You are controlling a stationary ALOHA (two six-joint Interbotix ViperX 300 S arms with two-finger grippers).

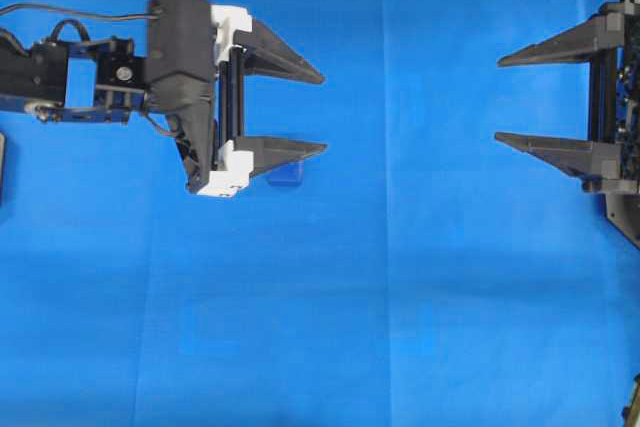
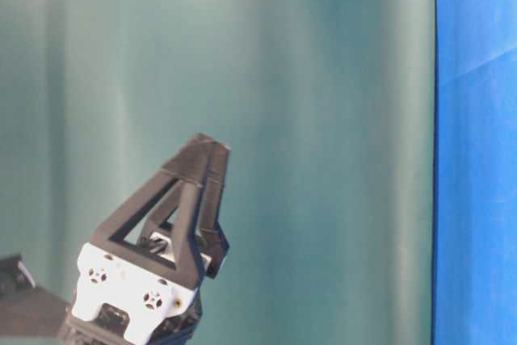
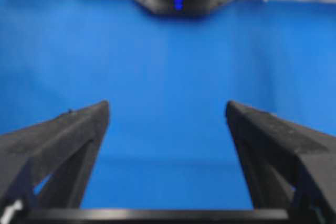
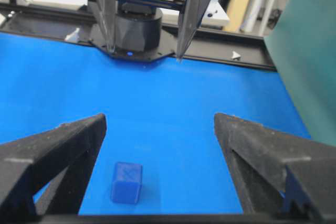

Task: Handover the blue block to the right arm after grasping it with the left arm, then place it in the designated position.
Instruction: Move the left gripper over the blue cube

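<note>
The blue block [image 4: 126, 182] is a small dark-blue cube resting on the blue cloth. In the right wrist view it sits low between my right fingers, nearer the left one, touching neither. From overhead the blue block [image 1: 287, 175] peeks out just below the lower finger of my left gripper [image 1: 323, 112]. That gripper has white brackets, stands open above the cloth and points right. My left gripper [image 3: 167, 106] has only cloth between its fingers, and the block is hidden in the left wrist view. My right gripper [image 1: 498, 99] is open at the right edge, facing left. My right gripper [image 4: 160, 116] holds nothing.
The blue cloth [image 1: 400, 297] covers the table. A black frame rail [image 4: 220, 53] and the left arm's base [image 4: 137, 35] lie beyond the cloth's far edge. A green curtain [image 2: 283, 78] fills the table-level view, where my left gripper [image 2: 212, 145] rises from the bottom left.
</note>
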